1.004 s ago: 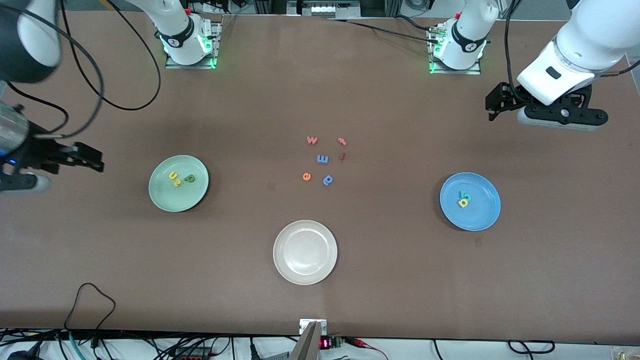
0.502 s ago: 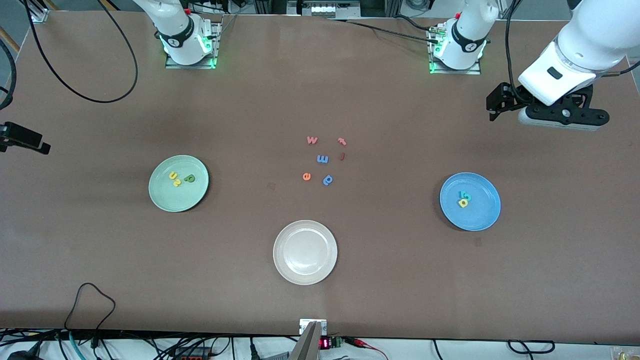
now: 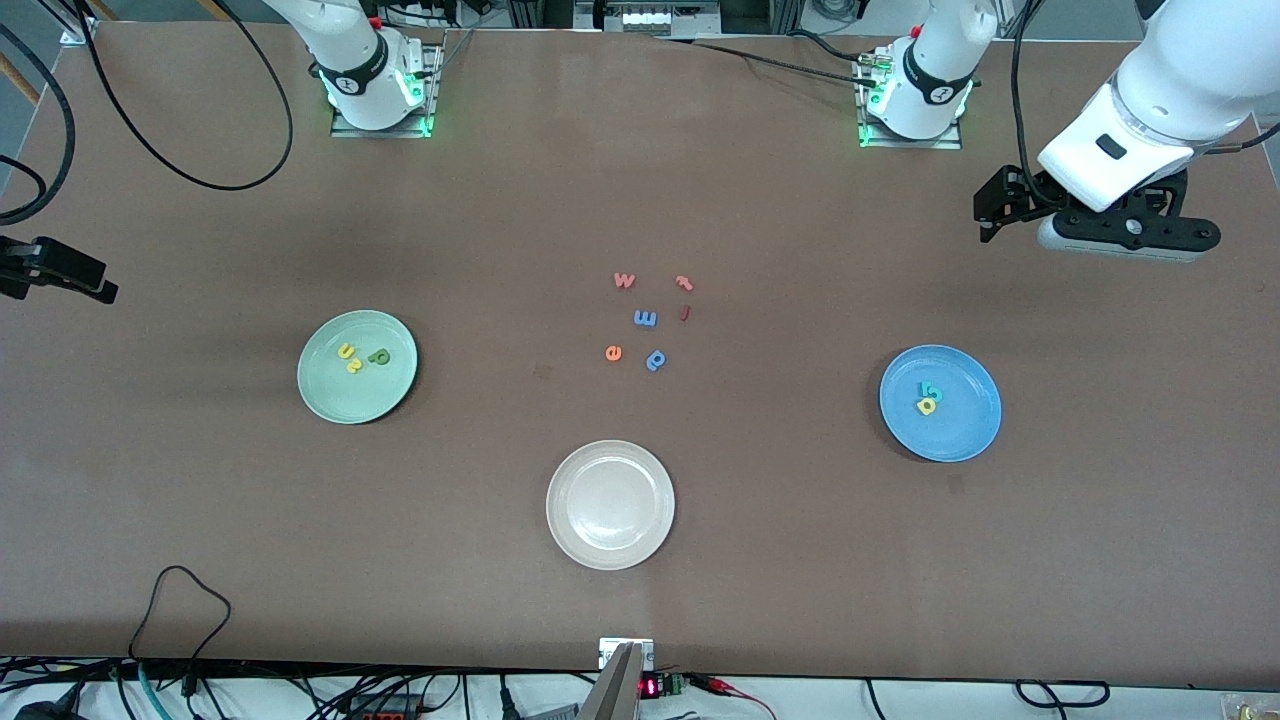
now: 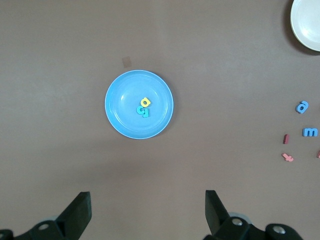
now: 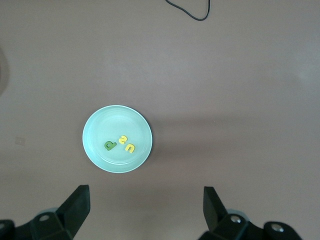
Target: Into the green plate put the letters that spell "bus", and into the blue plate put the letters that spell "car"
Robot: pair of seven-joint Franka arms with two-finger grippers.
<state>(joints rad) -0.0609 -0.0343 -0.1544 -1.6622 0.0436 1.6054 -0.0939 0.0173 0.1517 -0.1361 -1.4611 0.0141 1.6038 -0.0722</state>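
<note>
Already, the three tiny foam "bus" letters (image 3: 362,356) are being seen lying in the round pale mint-green plate (image 3: 330,392), the "car" letters (image 3: 929,398) in the round bright blue plate (image 3: 965,425). The left gripper (image 4: 147,212) and right gripper (image 5: 145,210) are being held spread and empty, each high over the table near its own plate.

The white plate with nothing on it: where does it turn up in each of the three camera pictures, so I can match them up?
Front view: the white plate lies nearest the camera, low in the middle.
Left wrist view: only its edge shows, in the top right corner.
Right wrist view: a dark curved shadow at the left edge, too little to tell.
Shared landmark of the front and left wrist views: the blue m among the loose letters.
</note>
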